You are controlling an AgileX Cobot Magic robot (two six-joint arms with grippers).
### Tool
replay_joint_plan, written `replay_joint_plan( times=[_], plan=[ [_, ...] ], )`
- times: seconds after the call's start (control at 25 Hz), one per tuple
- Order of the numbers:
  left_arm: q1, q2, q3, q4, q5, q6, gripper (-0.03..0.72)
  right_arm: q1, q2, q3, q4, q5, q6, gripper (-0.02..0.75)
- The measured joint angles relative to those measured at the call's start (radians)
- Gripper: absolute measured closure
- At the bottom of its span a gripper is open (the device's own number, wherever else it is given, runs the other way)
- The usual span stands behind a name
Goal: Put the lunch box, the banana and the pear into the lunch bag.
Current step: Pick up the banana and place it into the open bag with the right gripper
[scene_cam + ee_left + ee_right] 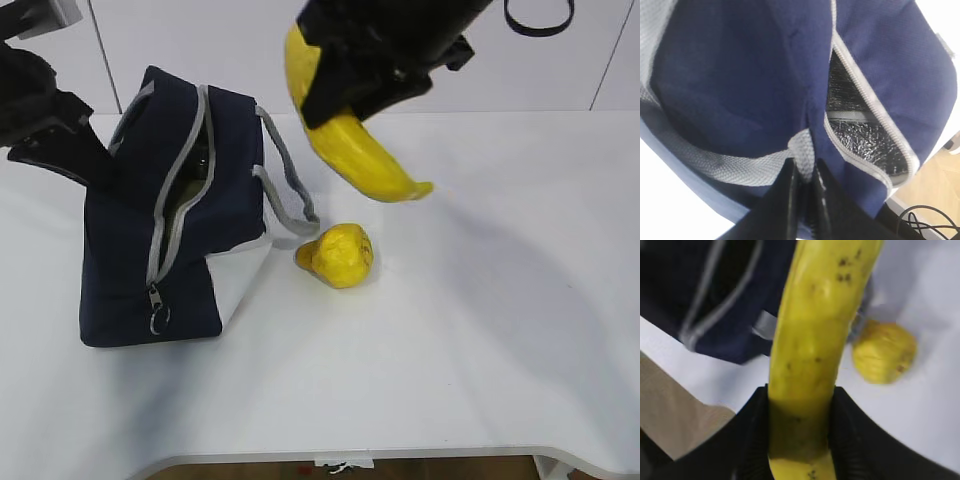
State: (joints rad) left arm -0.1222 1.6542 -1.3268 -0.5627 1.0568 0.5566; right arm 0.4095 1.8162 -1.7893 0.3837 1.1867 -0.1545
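Note:
The navy-blue lunch bag (120,250) stands on the left of the table, and its grey zipper (175,215) is open. My left gripper (805,167) is shut on a grey webbing handle (715,167) of the bag, beside the opening with silver lining (860,140). In the exterior view my left gripper (85,140) sits at the bag's far left side. The banana (365,160) hangs in the air to the right of the bag, with my right gripper (345,95) shut on its upper part. The pear (337,255) lies on the table beside the bag. The lunch box is hidden.
The bag's other grey handle (285,185) droops towards the pear. The white table (500,330) stretches to the right and front, and its front edge (400,455) is close. A black cable loop (540,20) hangs at the top right.

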Motion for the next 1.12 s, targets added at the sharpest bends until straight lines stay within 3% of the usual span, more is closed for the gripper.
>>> replay_joint_plan(
  times=[0.32,0.52,0.84,1.12],
  plan=[
    [0.0,0.0,0.0,-0.006,0.03,0.0,0.676,0.0,0.026,-0.002,0.371,-0.245,0.0,0.47],
    [0.0,0.0,0.0,-0.022,0.035,0.0,0.676,0.0,0.102,-0.002,0.577,-0.279,-0.013,0.471],
    [0.0,0.0,0.0,-0.053,0.028,0.0,0.676,0.002,0.194,-0.002,0.919,-0.303,-0.242,0.472],
    [0.0,0.0,0.0,-0.065,0.026,0.0,0.676,0.007,0.272,-0.002,1.069,-0.325,-0.369,0.472]
  ],
)
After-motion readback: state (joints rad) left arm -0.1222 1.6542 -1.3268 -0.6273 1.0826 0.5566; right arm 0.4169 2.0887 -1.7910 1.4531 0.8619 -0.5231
